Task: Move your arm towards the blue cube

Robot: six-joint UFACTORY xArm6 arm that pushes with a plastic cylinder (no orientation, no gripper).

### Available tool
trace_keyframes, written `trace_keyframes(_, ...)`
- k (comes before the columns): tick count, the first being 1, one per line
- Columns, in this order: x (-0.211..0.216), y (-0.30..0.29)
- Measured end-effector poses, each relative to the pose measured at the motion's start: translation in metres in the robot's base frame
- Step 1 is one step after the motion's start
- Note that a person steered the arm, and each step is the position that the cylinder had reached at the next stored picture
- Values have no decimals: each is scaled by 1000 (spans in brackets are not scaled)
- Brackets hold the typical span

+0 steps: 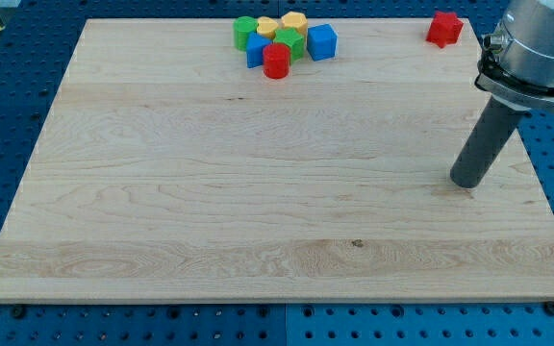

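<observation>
The blue cube (322,42) sits at the view's top centre, on the right side of a cluster of blocks. My tip (465,180) rests on the board at the view's right, well below and to the right of the blue cube and apart from all blocks. The cluster also holds a green cylinder (245,32), two yellow blocks (293,22), a green block (290,42), a second blue block (256,51) and a red cylinder (276,61).
A red block (444,29) stands alone at the view's top right, above my tip. The wooden board (210,192) lies on a blue perforated table (8,86). The arm's grey body (537,48) enters from the top right.
</observation>
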State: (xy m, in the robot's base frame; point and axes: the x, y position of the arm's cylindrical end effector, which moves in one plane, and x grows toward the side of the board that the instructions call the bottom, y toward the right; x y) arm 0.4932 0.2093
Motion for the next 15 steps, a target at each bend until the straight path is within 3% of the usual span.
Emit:
trace_keyframes(11, -41, 7)
trace_keyframes(13, -112, -60)
trace_keyframes(15, -162, -80)
